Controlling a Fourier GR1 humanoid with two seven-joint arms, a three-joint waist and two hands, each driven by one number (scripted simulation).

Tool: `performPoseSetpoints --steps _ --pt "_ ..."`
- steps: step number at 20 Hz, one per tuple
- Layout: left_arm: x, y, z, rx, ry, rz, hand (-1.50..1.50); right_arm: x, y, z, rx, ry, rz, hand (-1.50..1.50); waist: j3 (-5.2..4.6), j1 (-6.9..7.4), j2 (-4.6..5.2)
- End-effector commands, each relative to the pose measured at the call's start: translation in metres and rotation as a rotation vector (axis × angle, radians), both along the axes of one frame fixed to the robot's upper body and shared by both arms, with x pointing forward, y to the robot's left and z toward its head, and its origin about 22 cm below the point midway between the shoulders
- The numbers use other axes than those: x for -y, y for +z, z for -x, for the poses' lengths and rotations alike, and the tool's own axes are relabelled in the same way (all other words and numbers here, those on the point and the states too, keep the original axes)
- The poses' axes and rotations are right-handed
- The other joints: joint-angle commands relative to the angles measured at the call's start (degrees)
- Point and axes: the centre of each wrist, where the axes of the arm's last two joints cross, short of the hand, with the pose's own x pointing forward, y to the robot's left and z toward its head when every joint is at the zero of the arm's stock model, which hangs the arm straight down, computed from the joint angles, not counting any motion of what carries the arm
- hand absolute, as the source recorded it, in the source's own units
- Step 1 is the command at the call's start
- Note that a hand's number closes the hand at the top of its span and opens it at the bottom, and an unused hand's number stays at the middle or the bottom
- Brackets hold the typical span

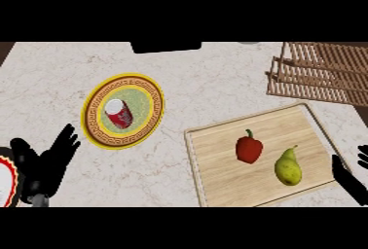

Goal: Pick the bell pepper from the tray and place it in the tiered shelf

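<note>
- Right now the bell pepper (pixel 249 149) lies on the wooden tray (pixel 215 160), stem pointing up-view toward the tiered shelf (pixel 323 73), with a pear (pixel 288 167) just beside it.
- The right robot hand (pixel 351 182) sits at the tray's right edge, fingers straight and holding nothing; the pepper lies to its left, past the pear.
- The left robot hand (pixel 46 163) rests open on the surface, well apart from the tray, so the right is nearer.

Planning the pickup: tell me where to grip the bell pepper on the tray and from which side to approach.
Grip the bell pepper across its wide red body, below the stem. Come from above with the right hand, probably on the pepper's left and upper sides, since the pear lies close at its lower right on the tray.
</note>
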Motion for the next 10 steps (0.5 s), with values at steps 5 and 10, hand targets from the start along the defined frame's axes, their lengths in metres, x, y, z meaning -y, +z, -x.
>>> performPoseSetpoints --steps 5,10 --pt "0.010 0.006 -0.006 -0.023 -0.059 -0.014 0.00 -0.049 0.059 0.088 -0.074 0.110 0.013 -1.50 0.05 3.87 0.40" --pt "0.024 -0.002 -0.016 -0.029 -0.087 0.000 0.00 -0.077 0.113 0.104 -0.161 0.203 -0.033 -1.50 -0.02 4.82 0.86"
